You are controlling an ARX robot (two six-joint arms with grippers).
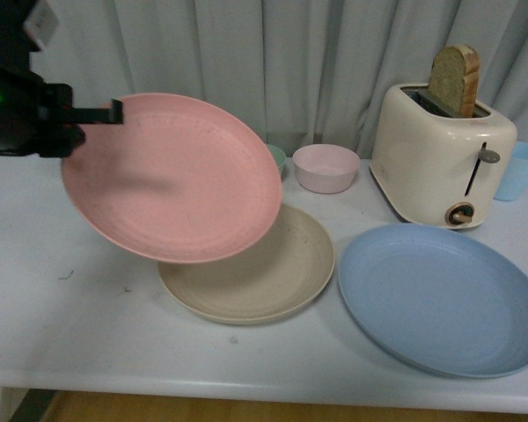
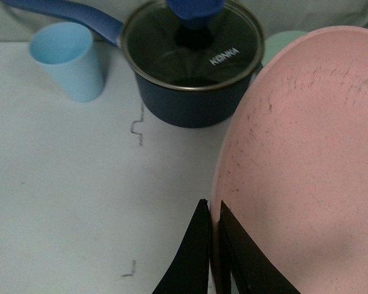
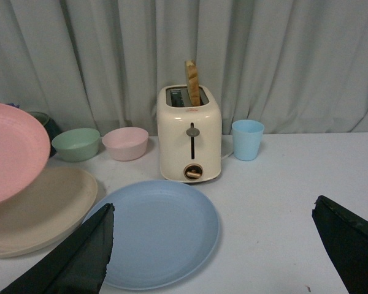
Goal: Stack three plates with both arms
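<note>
My left gripper (image 1: 114,112) is shut on the rim of the pink plate (image 1: 172,176) and holds it tilted in the air, over the left part of the beige plate (image 1: 264,277), which lies on the table. In the left wrist view the jaws (image 2: 213,211) pinch the pink plate's (image 2: 306,159) edge. The blue plate (image 1: 440,299) lies flat to the right of the beige one. My right gripper (image 3: 211,214) is open and empty, with the blue plate (image 3: 162,229) beside its left finger. The right wrist view also shows the pink plate (image 3: 12,147) above the beige plate (image 3: 37,211).
A cream toaster (image 1: 442,154) with a bread slice stands behind the blue plate, a light blue cup (image 1: 519,171) at its right. A small pink bowl (image 1: 326,167) and a green bowl (image 1: 275,158) stand behind the plates. A dark lidded pot (image 2: 193,61) and another blue cup (image 2: 67,61) show in the left wrist view.
</note>
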